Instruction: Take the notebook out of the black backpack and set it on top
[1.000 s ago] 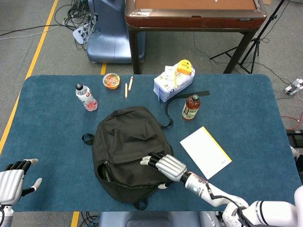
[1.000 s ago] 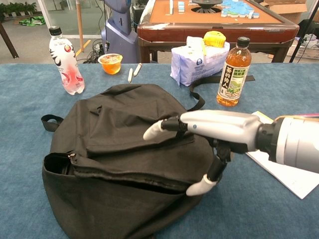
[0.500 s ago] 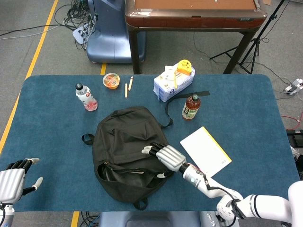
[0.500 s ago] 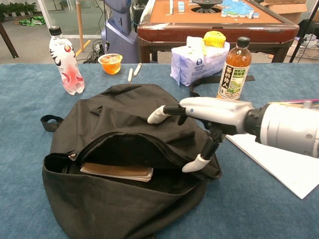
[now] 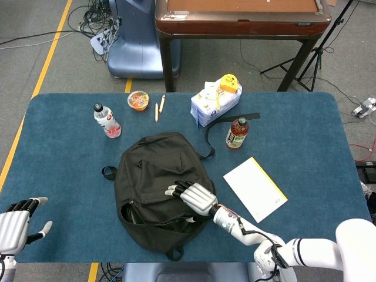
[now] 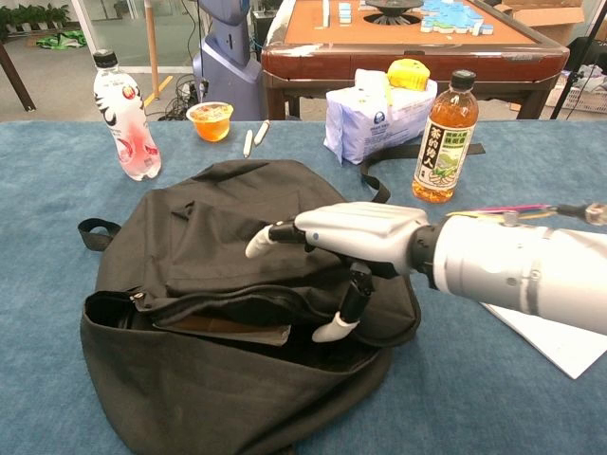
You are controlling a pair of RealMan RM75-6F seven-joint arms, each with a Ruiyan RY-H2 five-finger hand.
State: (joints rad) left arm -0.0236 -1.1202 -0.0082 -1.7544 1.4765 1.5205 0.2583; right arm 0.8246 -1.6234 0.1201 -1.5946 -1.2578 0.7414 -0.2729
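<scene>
The right hand (image 6: 327, 251), fingers spread and holding nothing, lies on the backpack (image 6: 204, 237) flap; the flap may sag, hiding the notebook (image 6: 237, 329) again.

- The right hand (image 6: 356, 242) lies over the upper flap of the black backpack (image 5: 154, 176), thumb down at the opening, so it blocks only a small part of the mouth.
- Left of that hand the opening gapes narrowly; the notebook (image 6: 232, 328) shows inside under the sagging flap.
- Right of the hand, a white booklet (image 5: 255, 188) lies flat on the table (image 5: 64, 164), with bare cloth between it and the bag.
- Beyond the hand stand a tea bottle (image 6: 444, 137), a tissue pack (image 6: 373, 118) and a loose strap (image 5: 207, 141).
- Far left of it stands a water bottle (image 6: 123, 116), with a jelly cup (image 6: 211, 120) beside it.
- The left hand (image 5: 16, 223) rests apart at the near-left table edge, with open cloth between it and the bag.
</scene>
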